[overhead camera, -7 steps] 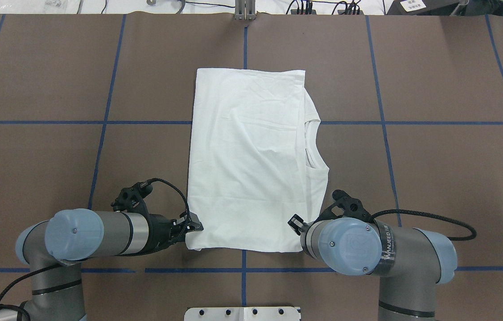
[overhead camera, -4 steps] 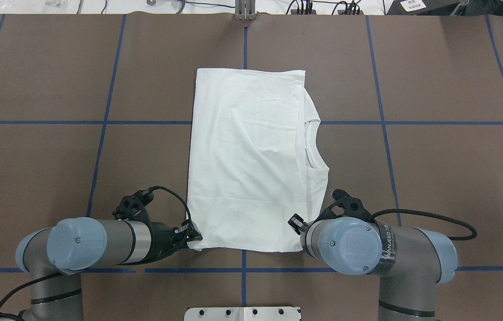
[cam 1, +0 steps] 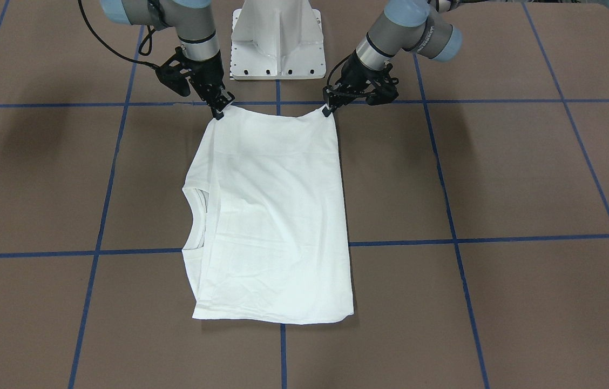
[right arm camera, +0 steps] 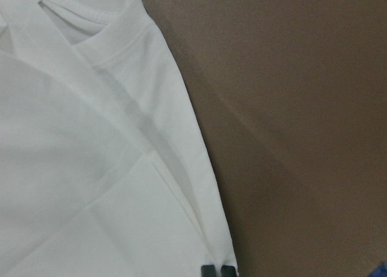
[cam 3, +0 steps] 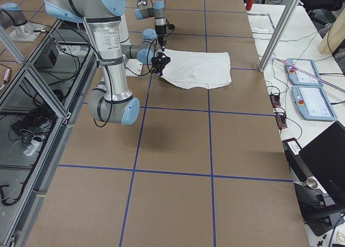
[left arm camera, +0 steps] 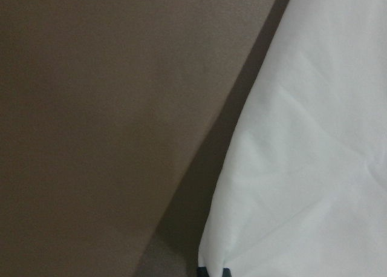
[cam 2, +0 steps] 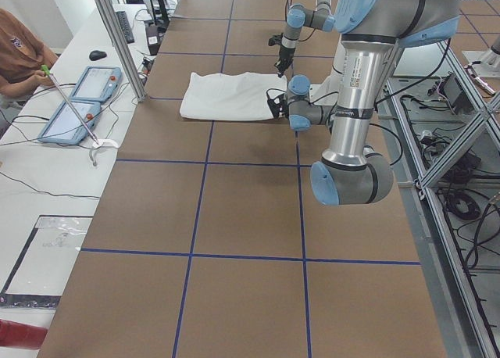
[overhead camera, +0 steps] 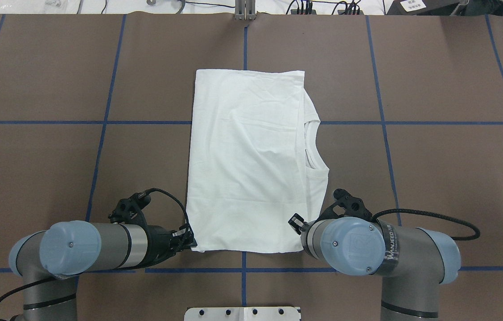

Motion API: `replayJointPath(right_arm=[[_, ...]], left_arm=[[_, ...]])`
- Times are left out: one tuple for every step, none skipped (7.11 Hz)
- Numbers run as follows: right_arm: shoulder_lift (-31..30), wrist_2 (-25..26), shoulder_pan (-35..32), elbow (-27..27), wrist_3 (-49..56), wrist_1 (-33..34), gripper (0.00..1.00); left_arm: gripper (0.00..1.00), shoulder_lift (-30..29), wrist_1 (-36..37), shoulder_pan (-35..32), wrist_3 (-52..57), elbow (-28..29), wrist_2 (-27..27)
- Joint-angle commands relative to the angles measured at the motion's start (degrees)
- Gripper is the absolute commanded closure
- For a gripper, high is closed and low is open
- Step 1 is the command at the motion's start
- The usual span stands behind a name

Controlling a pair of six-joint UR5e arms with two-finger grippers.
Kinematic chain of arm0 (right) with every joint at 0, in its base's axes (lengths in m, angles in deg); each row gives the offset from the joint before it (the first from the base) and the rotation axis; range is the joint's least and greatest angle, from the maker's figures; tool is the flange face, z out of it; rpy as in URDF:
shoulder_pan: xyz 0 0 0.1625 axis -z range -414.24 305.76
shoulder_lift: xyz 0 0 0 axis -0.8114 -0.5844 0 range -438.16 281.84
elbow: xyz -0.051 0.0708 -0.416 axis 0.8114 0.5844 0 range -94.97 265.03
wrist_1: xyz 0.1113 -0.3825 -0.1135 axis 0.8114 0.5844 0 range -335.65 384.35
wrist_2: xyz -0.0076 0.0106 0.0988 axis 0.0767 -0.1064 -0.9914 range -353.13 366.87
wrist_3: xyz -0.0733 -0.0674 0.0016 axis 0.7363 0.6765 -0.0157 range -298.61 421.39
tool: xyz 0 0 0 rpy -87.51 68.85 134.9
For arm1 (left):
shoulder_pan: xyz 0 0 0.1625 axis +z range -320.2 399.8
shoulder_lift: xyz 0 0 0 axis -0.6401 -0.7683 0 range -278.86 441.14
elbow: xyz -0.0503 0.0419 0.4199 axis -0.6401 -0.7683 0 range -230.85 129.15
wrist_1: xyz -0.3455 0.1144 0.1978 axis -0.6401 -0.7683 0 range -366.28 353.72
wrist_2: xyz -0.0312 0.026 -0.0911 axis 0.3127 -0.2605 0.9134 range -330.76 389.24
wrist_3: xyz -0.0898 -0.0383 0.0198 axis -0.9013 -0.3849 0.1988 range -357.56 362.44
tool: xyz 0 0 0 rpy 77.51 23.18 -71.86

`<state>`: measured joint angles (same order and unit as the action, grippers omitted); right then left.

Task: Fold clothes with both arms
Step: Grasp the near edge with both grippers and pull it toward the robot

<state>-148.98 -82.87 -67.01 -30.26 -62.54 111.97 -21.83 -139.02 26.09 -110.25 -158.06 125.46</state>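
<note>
Mid-table, on the brown blue-gridded table top (cam 1: 499,178): one white cotton T-shirt (cam 1: 277,216), folded into a flat rectangle. Black left gripper (cam 1: 327,111) and black right gripper (cam 1: 219,112) each pinch a robot-side corner. I'd lift both level, together, towards the far hem.

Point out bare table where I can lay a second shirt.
Bare table spreads left of the T-shirt and right of it, past the collar; the strip beyond its far edge is free too. Crowded: the near edge, where the left gripper and right gripper hold its corners.
</note>
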Motion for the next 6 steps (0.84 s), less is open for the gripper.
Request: replayJointPath(right_arm=[[-2.5, 0.0, 0.0, -3.3, 0.0, 0.1, 1.00], [-5.0, -1.0, 0.0, -7.5, -0.2, 0.1, 1.00], [-7.1, -3.6, 0.0, -11.3, -2.1, 0.3, 1.00], [-8.4, -4.5, 1.2, -14.4, -3.5, 0.3, 1.00], [-8.4, -4.5, 3.0, -16.3, -5.9, 0.4, 1.00], [-8.4, -4.5, 4.8, -17.6, -6.9, 0.4, 1.00]], left_arm=[[1.00, 5.0, 0.0, 2.7, -2.9, -7.9, 0.2], [1.00, 7.2, 0.0, 4.4, -6.1, -13.0, 0.2], [1.00, 7.6, 0.1, 6.1, -9.0, -15.0, 0.1], [1.00, 7.4, 1.2, 6.8, -10.4, -17.3, 0.1], [1.00, 7.3, 4.0, 7.2, -11.1, -19.5, 0.2], [1.00, 7.2, 5.5, 7.2, -11.2, -20.9, 0.3]])
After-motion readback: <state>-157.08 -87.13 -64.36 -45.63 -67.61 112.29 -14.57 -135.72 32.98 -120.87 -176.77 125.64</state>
